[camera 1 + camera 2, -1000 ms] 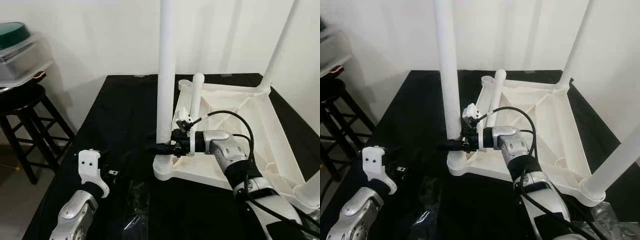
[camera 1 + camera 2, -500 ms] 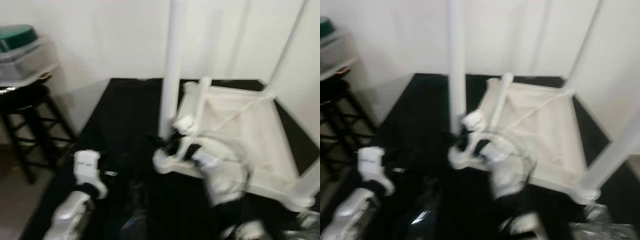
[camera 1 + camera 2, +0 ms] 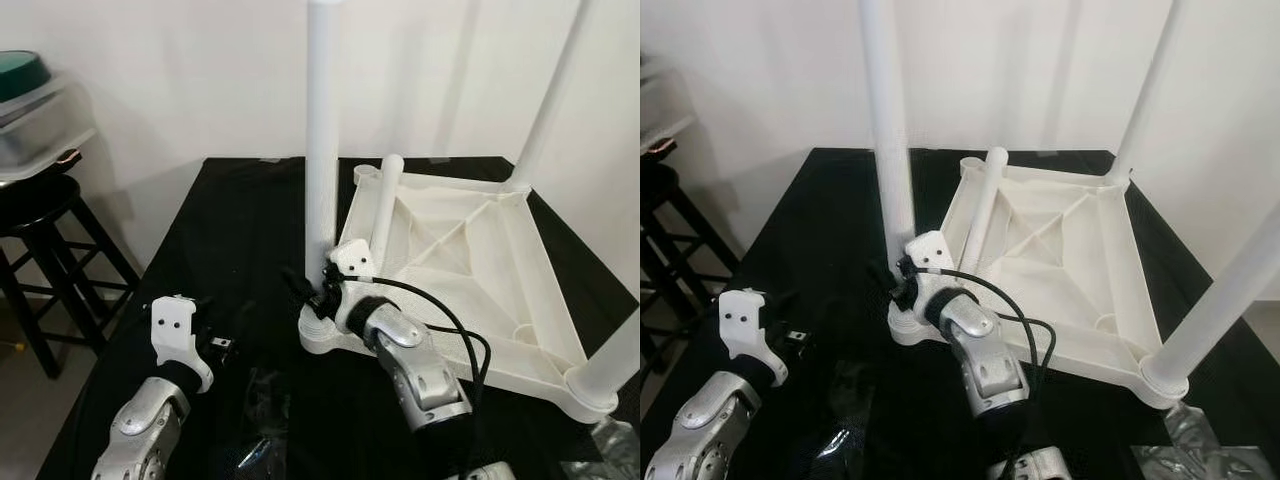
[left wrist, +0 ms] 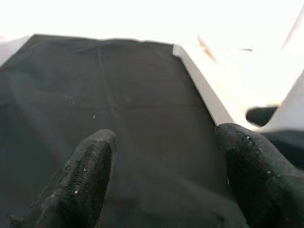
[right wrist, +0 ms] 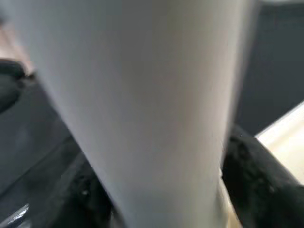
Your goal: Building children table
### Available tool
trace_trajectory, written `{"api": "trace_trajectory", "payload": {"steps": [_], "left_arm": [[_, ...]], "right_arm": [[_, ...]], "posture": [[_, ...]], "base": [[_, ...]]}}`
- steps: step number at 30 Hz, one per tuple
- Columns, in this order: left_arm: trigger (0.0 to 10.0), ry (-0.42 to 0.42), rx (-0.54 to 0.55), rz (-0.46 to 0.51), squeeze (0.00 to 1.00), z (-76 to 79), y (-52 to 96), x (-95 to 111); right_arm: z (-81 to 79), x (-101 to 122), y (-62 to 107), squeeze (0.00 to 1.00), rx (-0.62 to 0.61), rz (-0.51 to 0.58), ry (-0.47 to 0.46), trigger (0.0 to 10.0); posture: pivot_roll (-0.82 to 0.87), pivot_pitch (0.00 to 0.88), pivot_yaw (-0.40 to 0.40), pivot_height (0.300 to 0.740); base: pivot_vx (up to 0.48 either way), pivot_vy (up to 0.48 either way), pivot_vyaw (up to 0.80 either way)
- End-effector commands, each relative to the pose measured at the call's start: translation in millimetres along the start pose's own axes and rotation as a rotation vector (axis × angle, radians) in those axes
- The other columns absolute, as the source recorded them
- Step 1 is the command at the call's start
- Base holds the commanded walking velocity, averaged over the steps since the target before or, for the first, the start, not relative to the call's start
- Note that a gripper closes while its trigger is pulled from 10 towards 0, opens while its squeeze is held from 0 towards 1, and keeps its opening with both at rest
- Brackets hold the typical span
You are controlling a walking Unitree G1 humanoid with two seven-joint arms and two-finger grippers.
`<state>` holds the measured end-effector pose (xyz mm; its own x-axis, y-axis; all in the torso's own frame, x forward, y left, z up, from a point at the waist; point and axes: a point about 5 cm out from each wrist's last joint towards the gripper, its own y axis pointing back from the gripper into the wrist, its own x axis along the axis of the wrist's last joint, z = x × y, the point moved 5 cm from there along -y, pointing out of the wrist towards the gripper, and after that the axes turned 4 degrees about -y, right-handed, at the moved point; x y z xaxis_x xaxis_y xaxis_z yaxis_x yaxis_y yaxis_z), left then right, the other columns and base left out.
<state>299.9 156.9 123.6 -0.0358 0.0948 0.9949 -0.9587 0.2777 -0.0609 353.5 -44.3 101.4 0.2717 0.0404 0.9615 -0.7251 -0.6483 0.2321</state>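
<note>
Lying upside down on the black tabletop (image 3: 230, 230): white children's table (image 3: 470, 250), legs pointing up. Clamping the near-left leg (image 3: 322, 150) just above its socket: right gripper (image 3: 312, 290), one finger (image 5: 256, 175) on either side. Hovering nearer, to the left: left gripper (image 4: 164, 175), fingers (image 4: 85, 175) spread, holding nothing.

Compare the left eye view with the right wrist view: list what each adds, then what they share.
Left eye view adds: the black stool, the upturned tabletop on the black table, and a leaning leg. Right wrist view adds: the right claw up close, its fingers flanking the upright leg. Shared: that claw clamped low on that leg.
</note>
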Motion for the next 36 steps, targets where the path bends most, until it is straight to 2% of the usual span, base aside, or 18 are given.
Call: {"api": "trace_trajectory", "payload": {"steps": [1, 2, 3, 4, 7, 8, 9, 10, 12, 15, 16, 17, 18, 23, 33, 34, 35, 36], "left_arm": [[10.0, 0.023, -0.005, -0.018, 0.00, -0.8, -0.4, -5.0], [10.0, 0.026, -0.006, -0.020, 0.00, -0.8, -0.7, -5.4], [10.0, 0.026, -0.006, -0.020, 0.00, -0.8, -0.7, -5.4], [10.0, 0.028, -0.007, -0.021, 0.00, -1.0, -1.4, -5.8], [10.0, 0.029, -0.007, -0.022, 0.00, -1.1, -1.8, -6.0], [10.0, 0.031, -0.009, -0.024, 0.00, -0.7, -2.6, -6.7], [10.0, 0.031, -0.009, -0.024, 0.00, -0.7, -2.6, -6.7], [10.0, 0.034, -0.010, -0.026, 0.00, -0.3, -3.4, -7.4], [10.0, 0.040, -0.011, -0.026, 0.00, -0.3, -4.4, -8.0], [10.0, 0.042, -0.011, -0.025, 0.00, -0.4, -4.7, -8.1], [10.0, 0.044, -0.011, -0.024, 0.00, -0.5, -5.2, -8.2], [10.0, 0.044, -0.011, -0.024, 0.00, -0.5, -5.2, -8.2], [10.0, 0.045, -0.012, -0.024, 0.00, -0.5, -5.6, -8.4], [10.0, 0.046, -0.014, -0.024, 0.00, -0.4, -6.4, -8.8], [10.0, 0.038, -0.017, -0.024, 0.00, 0.8, -8.4, -8.8], [10.0, 0.025, -0.023, -0.028, 0.00, 1.9, -6.3, -9.0], [10.0, -0.016, -0.050, -0.035, 0.00, 5.9, 2.2, -8.3], [10.0, -0.016, -0.050, -0.035, 0.00, 5.9, 2.2, -8.3]], "right_arm": [[3.1, 7.1, 1.6, 1.00, 0.028, 0.007, -0.005, 10.0], [-0.2, 17.2, 0.9, 1.00, 0.108, 0.027, 0.004, 10.0], [-0.2, 17.2, 0.9, 1.00, 0.108, 0.027, 0.004, 10.0], [-2.1, 25.5, -0.8, 1.00, 0.191, 0.039, 0.024, 10.0], [-2.9, 30.9, -1.5, 1.00, 0.248, 0.046, 0.038, 10.0], [-4.3, 36.4, -1.4, 0.69, 0.336, 0.044, 0.060, 10.0], [-4.3, 36.4, -1.4, 0.69, 0.336, 0.044, 0.060, 10.0], [-3.8, 42.0, -1.2, 0.00, 0.397, 0.042, 0.086, 10.0], [-2.3, 54.0, 0.3, 0.00, 0.510, 0.024, 0.118, 10.0], [-3.5, 57.0, 2.8, 0.00, 0.574, 0.002, 0.132, 10.0], [-7.1, 59.3, 8.7, 0.00, 0.687, -0.041, 0.133, 9.6], [-7.1, 59.3, 8.7, 0.00, 0.687, -0.041, 0.133, 9.6], [-7.4, 59.3, 10.6, 0.00, 0.721, -0.060, 0.123, 0.0], [-5.2, 57.7, 11.7, 0.00, 0.746, -0.089, 0.100, 0.0], [7.5, 48.1, 12.3, 0.00, 0.701, -0.113, 0.128, 0.0], [17.5, 40.8, 12.8, 0.00, 0.619, -0.123, 0.154, 0.0], [43.0, 30.3, -3.4, 0.00, 0.212, -0.074, 0.098, 0.0], [43.0, 30.3, -3.4, 0.00, 0.212, -0.074, 0.098, 0.0]], "posture": [[0.01, 0.017, 0.014, 0.740], [0.01, 0.017, 0.014, 0.740], [0.01, 0.017, 0.014, 0.740], [0.00, 0.006, 0.018, 0.740], [0.00, 0.006, 0.018, 0.740], [0.01, 0.000, 0.017, 0.740], [0.01, 0.000, 0.017, 0.740], [0.02, 0.000, 0.013, 0.740], [0.03, 0.000, 0.008, 0.740], [0.03, 0.000, 0.005, 0.740], [0.04, 0.000, 0.001, 0.740], [0.04, 0.000, 0.001, 0.740], [0.05, 0.000, 0.002, 0.740], [0.05, 0.000, 0.000, 0.740], [0.04, 0.000, -0.001, 0.740], [0.04, 0.000, 0.001, 0.740], [0.02, 0.000, 0.007, 0.740], [0.02, 0.000, 0.007, 0.740]], "base": [[0.000, 0.000, 0.00], [0.000, 0.000, 0.00], [0.000, 0.000, 0.00], [0.000, 0.000, 0.00], [0.000, 0.000, 0.00], [0.000, 0.000, 0.00], [0.000, 0.000, 0.00], [0.000, 0.000, 0.00], [0.000, 0.000, 0.00], [0.000, 0.000, 0.00], [0.000, 0.000, 0.00], [0.000, 0.000, 0.00], [0.000, 0.000, 0.00], [0.000, 0.000, 0.00], [0.000, 0.000, 0.00], [0.000, 0.000, 0.00], [0.000, 0.000, 0.00], [0.000, 0.000, 0.00]]}}
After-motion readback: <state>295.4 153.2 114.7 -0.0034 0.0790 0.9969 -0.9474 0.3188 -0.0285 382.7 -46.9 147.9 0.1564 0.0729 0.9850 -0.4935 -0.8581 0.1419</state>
